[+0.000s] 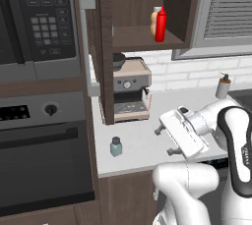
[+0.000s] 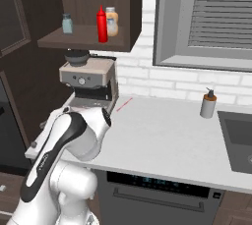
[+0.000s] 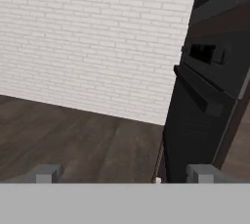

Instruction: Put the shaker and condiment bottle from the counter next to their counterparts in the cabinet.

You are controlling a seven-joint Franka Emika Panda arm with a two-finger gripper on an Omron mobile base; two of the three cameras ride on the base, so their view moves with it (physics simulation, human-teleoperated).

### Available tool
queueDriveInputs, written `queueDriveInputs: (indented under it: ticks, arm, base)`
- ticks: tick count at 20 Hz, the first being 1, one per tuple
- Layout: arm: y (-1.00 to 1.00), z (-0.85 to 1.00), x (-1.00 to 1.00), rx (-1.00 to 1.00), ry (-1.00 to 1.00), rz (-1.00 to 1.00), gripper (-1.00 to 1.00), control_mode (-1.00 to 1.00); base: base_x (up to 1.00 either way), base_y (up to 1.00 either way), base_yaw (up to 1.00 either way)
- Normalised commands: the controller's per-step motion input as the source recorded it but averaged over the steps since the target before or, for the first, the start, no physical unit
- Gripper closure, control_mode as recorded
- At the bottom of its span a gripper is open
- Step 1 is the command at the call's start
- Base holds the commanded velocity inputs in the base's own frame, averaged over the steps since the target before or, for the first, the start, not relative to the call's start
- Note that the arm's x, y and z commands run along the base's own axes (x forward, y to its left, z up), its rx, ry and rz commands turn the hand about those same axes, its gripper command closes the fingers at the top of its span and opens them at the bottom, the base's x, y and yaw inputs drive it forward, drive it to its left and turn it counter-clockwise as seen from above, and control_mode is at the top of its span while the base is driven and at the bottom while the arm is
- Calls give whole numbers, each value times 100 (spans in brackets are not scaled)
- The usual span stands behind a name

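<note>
A: Cabinet [image 1: 142, 8] first. Its door hangs open, and the red bottle [image 1: 160, 24] already stands on the shelf near the front edge, just in front of the peach bottle [image 1: 155, 19].

B: So we judge that half done. As a squeeze bottle it looks light, with soft walls that give under a hard pinch.

A: The gripper [image 1: 165, 141] hangs over the counter [image 1: 147, 150] with its jaws spread wide and nothing between them. In the hand view the fingertips [image 3: 46, 173] stand far apart.

B: That leaves the shaker [image 1: 116, 147]. It stands upright on the counter near the front edge, toward the left end, ahead of the coffee machine [image 1: 131, 94].

A: We expect it to be light and stiff, but glassy and smooth, so it may slip. We'd take it across the squat body, below the cap, with the jaws level.

B: Its twin [image 2: 67, 23] sits at the shelf's left end, so the shaker goes beside that.

A: Any writing?

B: We can read no label on either bottle or shaker. The microwave [image 1: 39, 17] keypad is too small to read.
</note>
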Motion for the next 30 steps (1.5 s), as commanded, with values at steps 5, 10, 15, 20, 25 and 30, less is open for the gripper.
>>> queueDriveInputs:
  ticks: [5,10,15,20,25,30]
  arm:
    - [2,-16,13,9,0,-9,-100,-100]
    - [12,-53,0,8,-10,-6,-100,-100]
    - [36,-57,0,5,-11,-7,-100,-100]
    - [18,-40,38,8,0,-4,-100,-100]
    - [9,-48,18,5,0,-4,-100,-100]
    - [14,-44,-16,0,2,-6,-100,-100]
  base:
    - [0,0,0]
    - [0,0,0]
    - [0,0,0]
    - [0,0,0]
    - [0,0,0]
    - [0,0,0]
